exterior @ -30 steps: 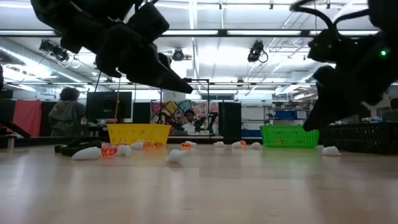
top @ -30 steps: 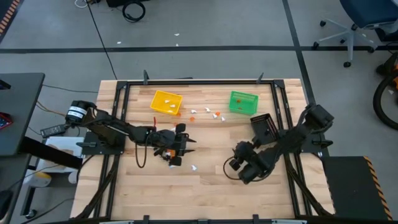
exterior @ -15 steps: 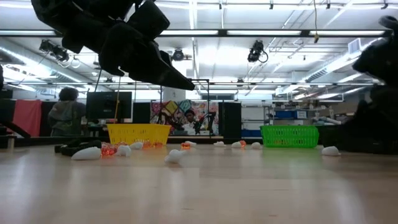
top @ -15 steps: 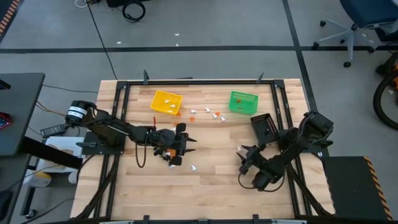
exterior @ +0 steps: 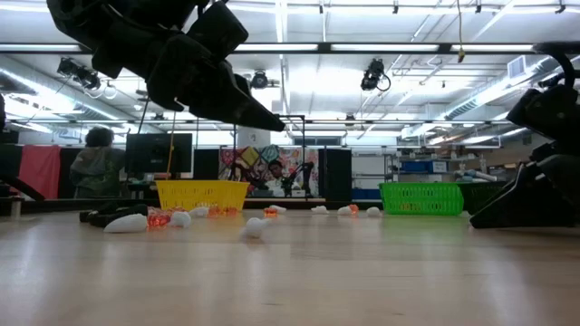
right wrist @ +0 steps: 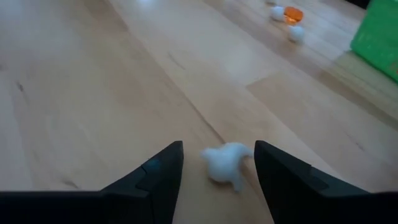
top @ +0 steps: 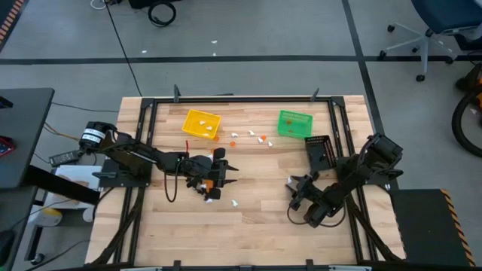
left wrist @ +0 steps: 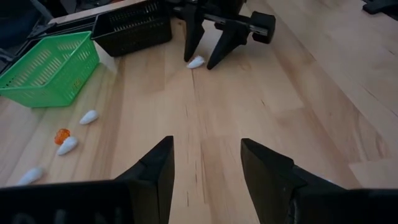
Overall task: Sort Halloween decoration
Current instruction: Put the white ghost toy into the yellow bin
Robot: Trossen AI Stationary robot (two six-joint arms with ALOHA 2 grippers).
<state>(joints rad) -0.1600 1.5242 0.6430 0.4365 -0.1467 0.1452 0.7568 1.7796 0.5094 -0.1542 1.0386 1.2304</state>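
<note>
The Halloween decoration lies scattered over the wooden table: white and orange trinkets (top: 252, 138) between the bins, one white piece (top: 235, 202) near mid-table, and a few more (top: 209, 192) below my left gripper. My left gripper (top: 235, 174) hangs open above the table's left half. My right gripper (right wrist: 217, 163) is open and low at the table. Its fingers stand on either side of a white trinket (right wrist: 227, 163), also seen in the left wrist view (left wrist: 195, 61). I see no touch between them.
A yellow bin (top: 202, 123) and a green bin (top: 294, 123) stand at the far side, and a black bin (top: 319, 153) is close behind my right arm. A dark frame (top: 233, 98) rims the table. People sit in the room beyond (exterior: 91, 163).
My right gripper has come down from above to the table top and turned about its wrist, so that its fingers now stand around the white trinket. The trinkets have stayed where they lay.
</note>
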